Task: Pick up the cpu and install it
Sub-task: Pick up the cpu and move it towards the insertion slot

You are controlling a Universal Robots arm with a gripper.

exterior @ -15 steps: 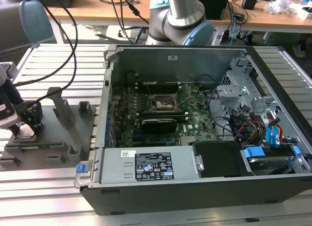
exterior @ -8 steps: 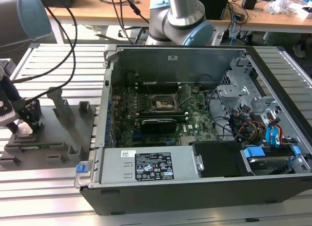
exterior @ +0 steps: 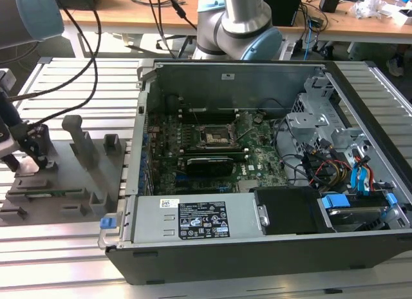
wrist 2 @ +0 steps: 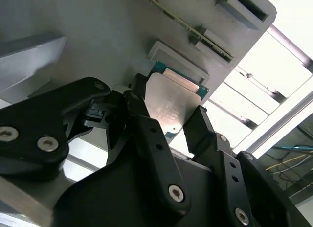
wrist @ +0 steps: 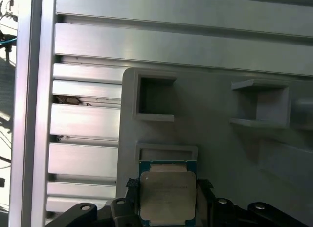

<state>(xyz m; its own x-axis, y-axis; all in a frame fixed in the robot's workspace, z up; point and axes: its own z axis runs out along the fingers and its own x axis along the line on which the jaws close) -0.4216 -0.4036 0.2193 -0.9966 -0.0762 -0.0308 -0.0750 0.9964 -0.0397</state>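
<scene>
The cpu is a flat square chip with a silvery top plate and a green border. It sits between my gripper's two black fingers, which press on its opposite edges. In the second wrist view the cpu hangs just off a small raised recess of the grey tray, with the gripper shut on it. In the exterior view the gripper is over the tray at the view's left. The motherboard's black socket frame lies open inside the computer case.
The tray carries upright grey blocks and empty pockets. It rests on a slatted aluminium table. Cables trail above the tray. The case walls, drive cage and power supply surround the motherboard.
</scene>
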